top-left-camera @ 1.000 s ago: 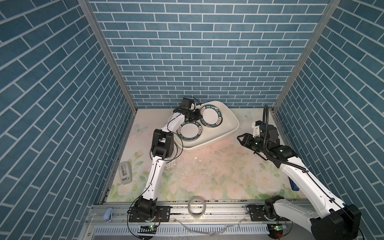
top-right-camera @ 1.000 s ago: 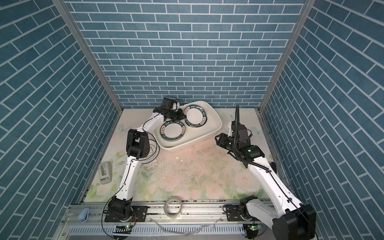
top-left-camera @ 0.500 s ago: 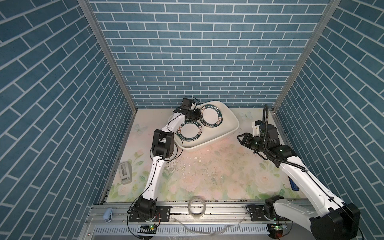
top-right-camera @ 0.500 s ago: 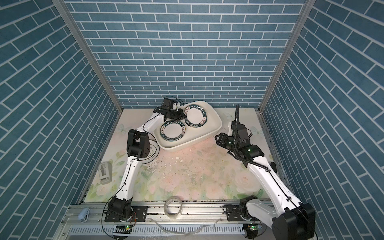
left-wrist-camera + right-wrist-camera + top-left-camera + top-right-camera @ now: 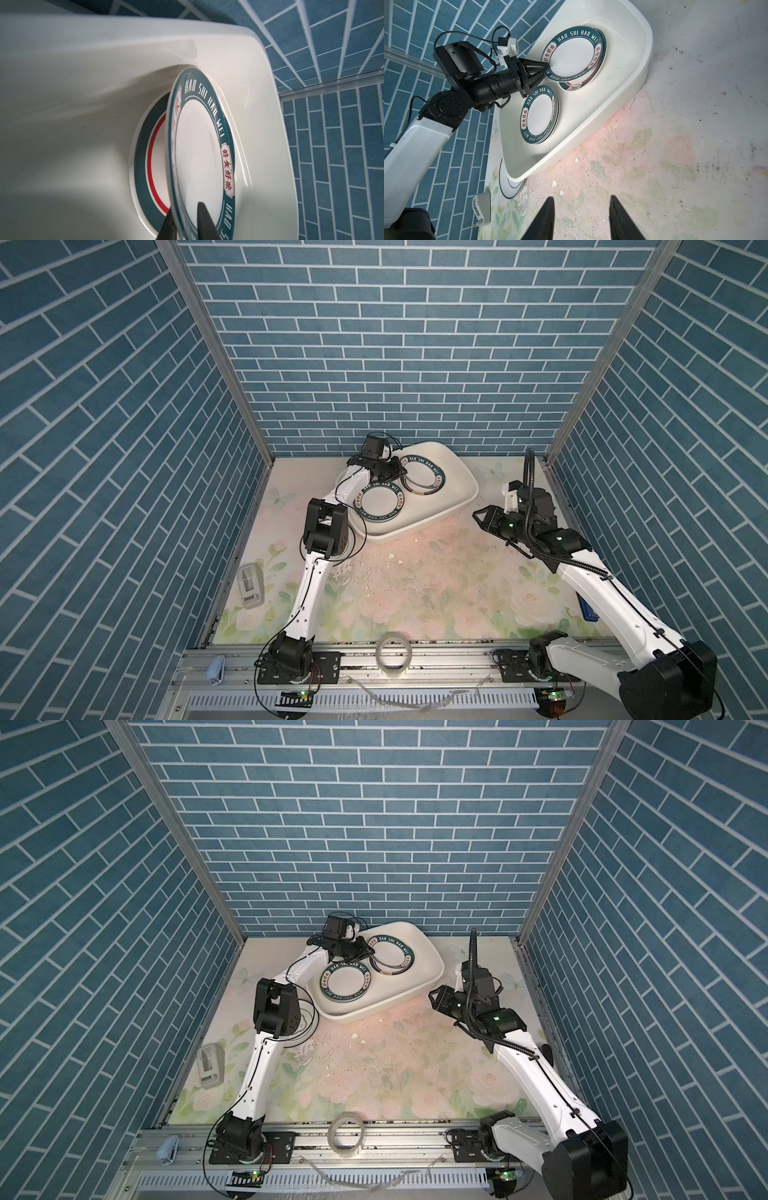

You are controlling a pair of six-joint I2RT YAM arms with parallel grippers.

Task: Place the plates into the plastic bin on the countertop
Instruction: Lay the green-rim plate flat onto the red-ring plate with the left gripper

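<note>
Dispenser (image 5: 250, 585): lies by the left wall, well apart from the work and no part of the task.

Stray plate (image 5: 508, 186): lies flat on the countertop (image 5: 415, 572), partly under the bin's near corner. It is the only plate I see outside. Tucked in like that it probably gives a poor grip, so the bin may need nudging first.

Left stack (image 5: 380, 506): several lettered plates lie flat in the bin's nearer half, nested so they take little room.

Left gripper (image 5: 185, 207): reaches into the bin from its left side. Its fingers straddle the top plate's rim with a narrow gap, one above and one below. I cannot tell whether they pinch it or stand just clear.

Top plate (image 5: 197, 149): sits tilted in the bin's far half. Its near rim rides up between the fingers while its far edge rests on the plate below, which looks like the last stage of setting it down.

Red-ring plate (image 5: 143, 158): lies flat on the bin floor as the base of a second pile.

Bin (image 5: 465, 470): stands at the back of the countertop, with two piles side by side because its width allows it.

Right gripper (image 5: 581, 197): half spread and empty, it hovers over bare countertop right of the bin, likely to keep clear of the left arm.
</note>
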